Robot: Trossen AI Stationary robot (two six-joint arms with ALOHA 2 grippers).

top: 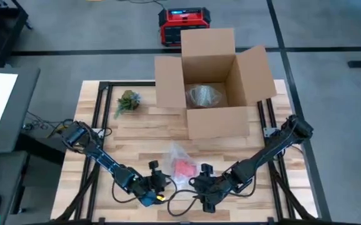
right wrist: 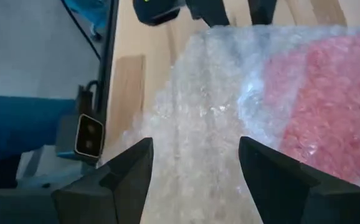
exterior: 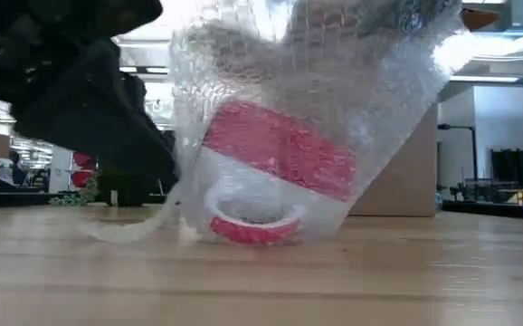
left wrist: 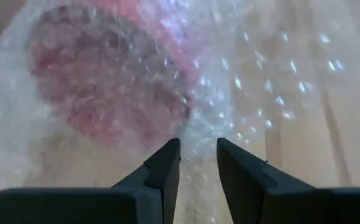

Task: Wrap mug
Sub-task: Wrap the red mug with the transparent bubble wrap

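Red mug lies on its side on the tabletop near the front edge, under a loose sheet of bubble wrap, directly between the two hands. Low view shows the handle facing the camera, so I judge the long axis runs left to right, along the line between the hands. Left hand sits just beside the mug on its left; left wrist view shows the fingers a narrow gap apart with wrap in front of them, can't tell if any film is pinched. Right hand sits just beside it on the right, fingers spread wide, wrap lying between them, nothing clamped. Both about equally near. Wrap is draped over, not closed around the mug, so wrapping looks early to mid. Next move likely needs one hand to pin an edge while the other folds film across the axis. Open cardboard box stands behind, well apart, already holding a clear bundle
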